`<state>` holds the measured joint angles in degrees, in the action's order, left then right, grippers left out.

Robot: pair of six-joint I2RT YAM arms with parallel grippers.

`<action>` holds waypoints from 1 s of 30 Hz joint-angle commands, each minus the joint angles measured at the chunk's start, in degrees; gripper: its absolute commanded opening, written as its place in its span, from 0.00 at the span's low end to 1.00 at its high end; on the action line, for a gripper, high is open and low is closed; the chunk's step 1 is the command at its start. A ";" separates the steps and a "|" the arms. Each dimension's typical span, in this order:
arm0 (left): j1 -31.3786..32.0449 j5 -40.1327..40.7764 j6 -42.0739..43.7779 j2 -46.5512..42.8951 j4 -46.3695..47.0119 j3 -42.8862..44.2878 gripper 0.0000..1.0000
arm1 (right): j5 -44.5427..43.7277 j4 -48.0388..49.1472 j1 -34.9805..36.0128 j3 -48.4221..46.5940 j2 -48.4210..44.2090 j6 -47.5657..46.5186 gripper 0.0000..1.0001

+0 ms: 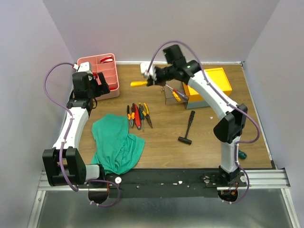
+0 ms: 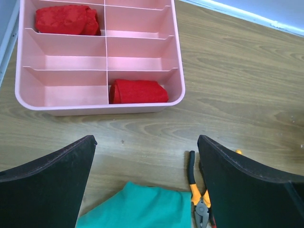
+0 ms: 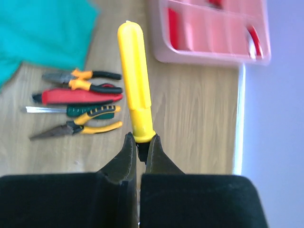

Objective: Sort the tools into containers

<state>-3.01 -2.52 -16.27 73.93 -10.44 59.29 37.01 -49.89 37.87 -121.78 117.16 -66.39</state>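
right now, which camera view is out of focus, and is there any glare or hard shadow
Right wrist view: the yellow screwdriver in the right pincer is fairly crisp, but the pink tray and pliers behind it are blurred. Left wrist view: tray and table grain are sharp, no glare. Top external view: even, soft light, no hard shadows.

Top view overlooks table, wrist views close, sharing pink tray

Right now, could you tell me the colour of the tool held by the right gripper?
Yellow: the screwdriver handle shows best in the right wrist view.
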 commanded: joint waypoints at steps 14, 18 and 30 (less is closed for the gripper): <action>-0.42 -3.01 -4.82 2.71 1.65 1.53 0.99 | -20.75 8.93 -14.05 5.84 1.49 60.68 0.01; -0.34 -2.92 -4.56 2.71 1.91 0.74 0.99 | -23.13 8.14 -14.05 8.48 2.98 56.04 0.01; -0.42 -3.36 -5.26 4.20 2.97 1.88 0.99 | -22.95 1.47 -13.96 11.21 -3.86 46.00 0.66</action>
<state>-3.01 -4.58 -20.86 77.17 -9.04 59.35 15.44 -43.94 23.55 -112.49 119.17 -17.28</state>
